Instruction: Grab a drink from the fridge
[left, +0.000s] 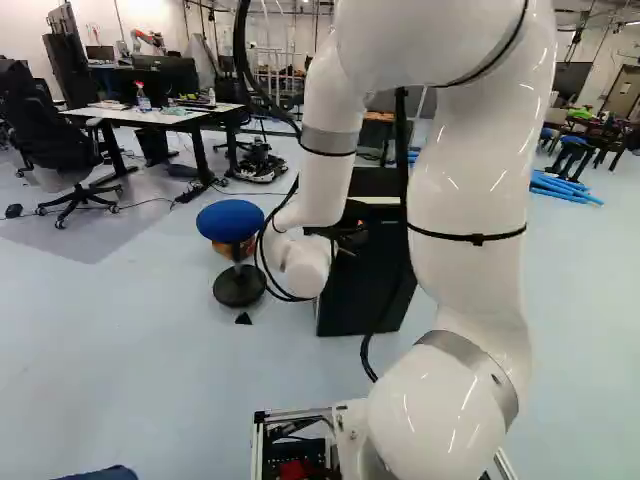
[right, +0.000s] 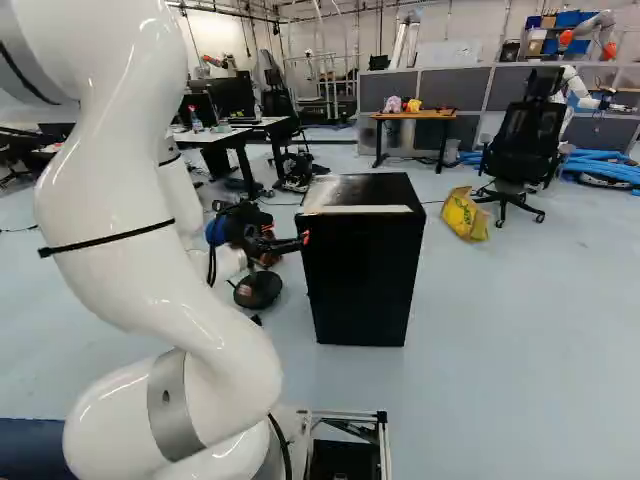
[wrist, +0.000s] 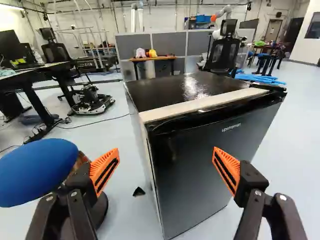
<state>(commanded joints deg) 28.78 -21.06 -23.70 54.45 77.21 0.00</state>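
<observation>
I see the end effector (wrist: 165, 151) wide, the fridge (wrist: 172, 92) at its one o'clock, maybe to grab the door (wrist: 197, 172).

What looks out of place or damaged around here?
A crumpled yellow bag slumps on the floor beside an office chair, and a small black triangular piece lies loose between the blue stool and the mini fridge. Both look dropped. I see no damage.
</observation>
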